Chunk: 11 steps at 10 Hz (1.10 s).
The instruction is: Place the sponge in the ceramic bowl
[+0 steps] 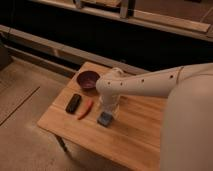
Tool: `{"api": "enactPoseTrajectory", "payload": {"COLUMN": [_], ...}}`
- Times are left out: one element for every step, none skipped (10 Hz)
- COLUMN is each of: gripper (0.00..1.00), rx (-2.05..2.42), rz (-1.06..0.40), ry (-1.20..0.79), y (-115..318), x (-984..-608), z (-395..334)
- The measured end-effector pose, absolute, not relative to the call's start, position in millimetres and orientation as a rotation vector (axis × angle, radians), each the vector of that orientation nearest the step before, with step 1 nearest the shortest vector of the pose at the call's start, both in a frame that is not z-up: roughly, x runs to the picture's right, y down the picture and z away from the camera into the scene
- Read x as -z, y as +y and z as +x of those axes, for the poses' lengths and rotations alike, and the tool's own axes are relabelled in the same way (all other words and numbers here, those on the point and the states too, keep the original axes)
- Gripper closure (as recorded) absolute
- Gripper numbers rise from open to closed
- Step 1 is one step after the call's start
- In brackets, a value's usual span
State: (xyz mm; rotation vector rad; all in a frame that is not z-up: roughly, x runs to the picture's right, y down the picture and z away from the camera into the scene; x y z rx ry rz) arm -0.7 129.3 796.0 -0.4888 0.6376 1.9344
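Your gripper (109, 106) hangs with fingers wide just above the small flat blue sponge (105, 119); the glossy maroon ceramic bowl (88, 79) lies far-left of it

The arm (150, 82) is a thick, smooth, off-white tube with a row of small dark dots along its side and a rounded joint at the bend. A broad pale shell (189, 130) fills the right edge. The pale pincer (107, 111) hangs under the joint, just above the tabletop (137, 137).
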Motion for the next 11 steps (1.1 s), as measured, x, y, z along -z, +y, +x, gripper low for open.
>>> {"api": "enactPoseTrajectory", "payload": {"gripper": [0.35, 0.35, 0.35, 0.35, 0.38, 0.47, 0.57, 0.67, 0.78, 0.87, 0.93], "rx": [-1.937, -1.944, -1.947, -1.95, -1.948, -1.949, -1.946, -1.944, -1.941, -1.95, -1.951], "rz": [-0.5, -0.516, -0.523, -0.527, -0.526, -0.521, -0.506, -0.486, -0.464, -0.45, -0.445], "ry": [0.64, 0.647, 0.655, 0.671, 0.693, 0.707, 0.714, 0.704, 0.679, 0.651, 0.639], "y": [128, 129, 131, 135, 139, 142, 142, 139, 132, 124, 120], "x": [-800, -808, -813, -818, -822, -826, -828, -828, -828, -823, -818], "z": [-2, -2, -1, 3, 8, 13, 19, 22, 24, 23, 20]}}
